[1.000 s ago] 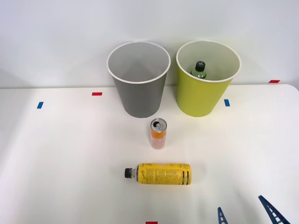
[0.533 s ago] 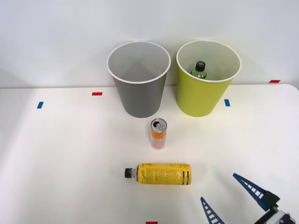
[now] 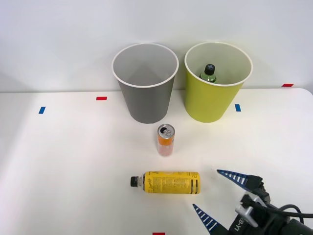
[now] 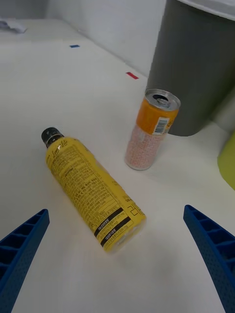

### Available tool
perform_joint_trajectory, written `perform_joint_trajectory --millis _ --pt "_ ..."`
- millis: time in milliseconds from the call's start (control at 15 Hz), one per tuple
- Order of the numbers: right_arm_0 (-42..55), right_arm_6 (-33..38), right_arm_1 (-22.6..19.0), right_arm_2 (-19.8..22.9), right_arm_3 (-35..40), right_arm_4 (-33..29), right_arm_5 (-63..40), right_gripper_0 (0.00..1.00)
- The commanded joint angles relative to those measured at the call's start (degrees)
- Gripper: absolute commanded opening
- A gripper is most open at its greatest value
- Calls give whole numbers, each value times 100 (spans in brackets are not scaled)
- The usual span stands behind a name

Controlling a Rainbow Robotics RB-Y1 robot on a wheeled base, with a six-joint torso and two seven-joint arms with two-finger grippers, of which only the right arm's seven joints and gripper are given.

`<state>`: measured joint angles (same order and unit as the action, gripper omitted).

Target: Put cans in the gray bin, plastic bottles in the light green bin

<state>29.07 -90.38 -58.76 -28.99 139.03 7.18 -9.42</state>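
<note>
On the white worktop [image 3: 68, 161], small blue and red tape marks are sitting near the far edge, a blue one [image 3: 41, 110] at the far left and a red one [image 3: 101, 98] just right of it. The tall round tapered gray bin with a white rim [image 3: 145, 93] is standing at the far middle, its pale inside showing nothing that can be made out from the front view. Near of it, and slightly right, the slim orange drink can with a silver top and pull tab [image 3: 166, 140] is standing upright, close to the gray bin but apart from it. Nearer still, the black-capped plastic bottle with a bright yellow label [image 3: 166, 182] is lying on its side, cap pointing left. The tall round tapered yellow-green bin with a white rim [image 3: 215, 83] is standing just beside the gray bin, on its right, and the small green black-capped bottle [image 3: 209, 73] is resting inside it. At the near right, the right gripper [image 3: 218, 198] is hovering just right of the yellow bottle's base, its blue ribbed fingers [image 4: 210, 249] spread wide apart and holding nothing.
</note>
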Motion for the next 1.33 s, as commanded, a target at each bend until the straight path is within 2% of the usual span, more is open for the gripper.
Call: perform_joint_trajectory --millis 67,267,600,800,1000,1333 --pt "-877 -85 -276 -696 748 -1184 -1765 95" --pt "-1527 -208 -320 -1267 748 -1720 -2337 95" --pt "-2485 -533 -355 -2084 740 -1755 -3303 94" --pt "-3004 -762 -224 -2532 748 -1755 -3822 95" --pt "-3531 -911 93 -2910 748 -1693 -4525 100" --pt "-4709 -1158 734 -2919 740 117 -5984 100"
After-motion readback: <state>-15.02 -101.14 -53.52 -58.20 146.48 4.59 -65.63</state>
